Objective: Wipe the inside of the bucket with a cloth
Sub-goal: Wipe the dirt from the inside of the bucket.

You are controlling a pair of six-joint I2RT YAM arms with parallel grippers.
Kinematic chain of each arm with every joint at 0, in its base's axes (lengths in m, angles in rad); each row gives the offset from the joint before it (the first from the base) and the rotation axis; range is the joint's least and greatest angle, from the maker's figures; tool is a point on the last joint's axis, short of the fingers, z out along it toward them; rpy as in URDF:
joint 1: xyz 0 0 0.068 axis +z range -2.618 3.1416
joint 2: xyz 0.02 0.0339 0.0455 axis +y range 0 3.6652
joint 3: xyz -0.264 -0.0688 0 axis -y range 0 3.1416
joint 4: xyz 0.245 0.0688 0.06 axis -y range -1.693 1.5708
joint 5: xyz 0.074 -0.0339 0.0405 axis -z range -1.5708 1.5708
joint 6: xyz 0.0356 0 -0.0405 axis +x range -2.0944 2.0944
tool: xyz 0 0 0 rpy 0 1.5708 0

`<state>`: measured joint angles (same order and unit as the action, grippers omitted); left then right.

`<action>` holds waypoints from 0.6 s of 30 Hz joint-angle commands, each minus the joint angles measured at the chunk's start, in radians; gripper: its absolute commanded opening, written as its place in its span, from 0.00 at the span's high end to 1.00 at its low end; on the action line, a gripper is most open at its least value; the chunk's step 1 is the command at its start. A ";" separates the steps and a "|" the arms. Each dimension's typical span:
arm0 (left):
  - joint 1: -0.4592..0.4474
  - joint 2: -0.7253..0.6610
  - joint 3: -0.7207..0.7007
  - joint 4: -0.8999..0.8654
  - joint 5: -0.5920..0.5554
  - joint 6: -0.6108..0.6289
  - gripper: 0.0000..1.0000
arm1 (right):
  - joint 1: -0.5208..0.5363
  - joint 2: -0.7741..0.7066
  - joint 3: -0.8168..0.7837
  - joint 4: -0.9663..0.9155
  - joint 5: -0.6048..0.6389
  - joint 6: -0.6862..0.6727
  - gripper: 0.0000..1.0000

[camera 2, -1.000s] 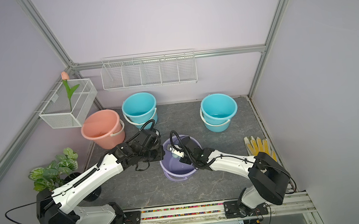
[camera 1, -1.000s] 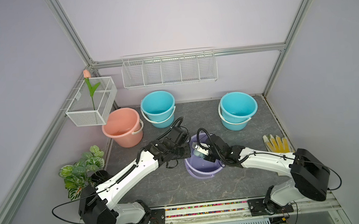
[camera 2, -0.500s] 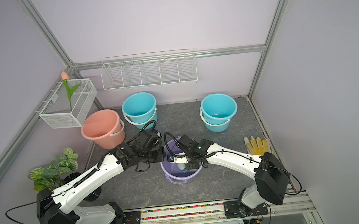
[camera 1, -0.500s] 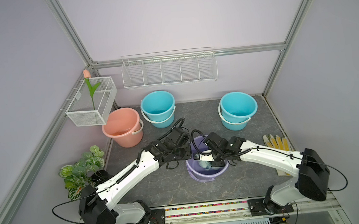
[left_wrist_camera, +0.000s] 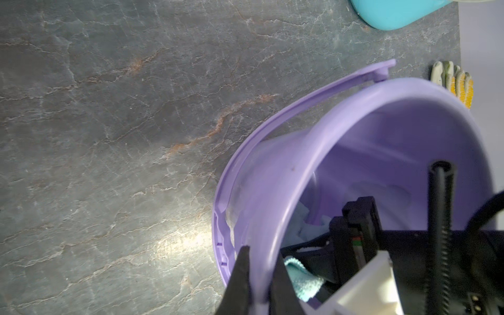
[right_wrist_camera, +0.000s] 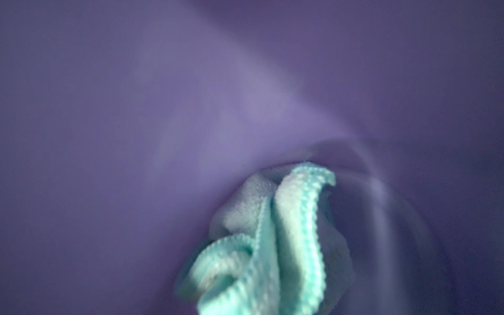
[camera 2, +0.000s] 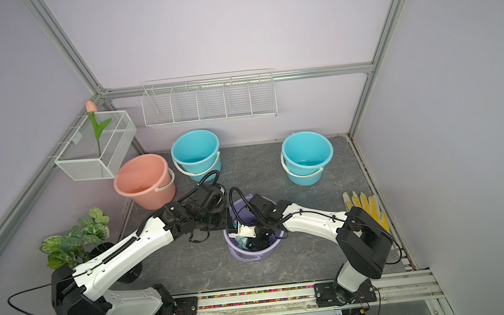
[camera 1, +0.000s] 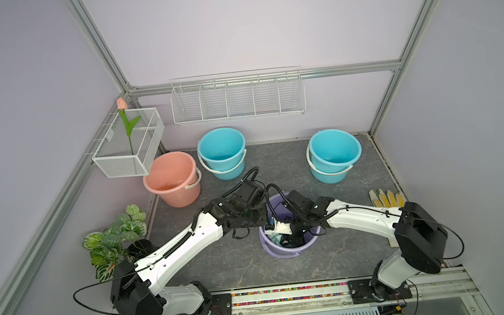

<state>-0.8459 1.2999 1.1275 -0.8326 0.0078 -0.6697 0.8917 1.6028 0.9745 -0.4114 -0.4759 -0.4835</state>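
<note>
Both top views high, looking down over everything, wrist views close at the bucket (left_wrist_camera: 409,131)

This is looking like a robotics lab cell dressed as a utility corner. Aluminium frame posts (camera 1: 96,44) are holding lilac wall panels (camera 1: 248,24) around a stone-look floor mat (camera 1: 279,168). At 6 o'clock a mounting rail (camera 1: 287,295) is carrying two robot arms (camera 1: 189,241). At 12 o'clock a wire rack (camera 1: 237,98) is hanging on the back panel. Plastic buckets are standing about: a pink bucket (camera 1: 172,184) at 10 o'clock, a blue bucket (camera 1: 221,140) at 11, a lilac bucket (camera 1: 285,252) in the middle. A potted plant (camera 1: 116,235) is sitting at 8.
</note>
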 commanded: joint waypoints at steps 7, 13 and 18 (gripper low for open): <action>0.005 0.007 0.020 0.055 -0.026 -0.018 1.00 | 0.010 -0.016 -0.178 0.665 0.188 0.246 0.93; 0.004 0.012 0.018 0.059 -0.023 -0.016 1.00 | 0.030 -0.059 -0.236 0.790 0.468 0.215 0.93; 0.004 0.011 0.020 0.059 -0.023 -0.016 1.00 | 0.035 -0.103 -0.228 0.698 0.648 0.120 0.93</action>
<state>-0.8360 1.3018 1.1294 -0.8181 -0.0288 -0.6617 0.9104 1.5169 0.7616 0.2794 0.0048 -0.3065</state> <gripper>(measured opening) 0.108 0.093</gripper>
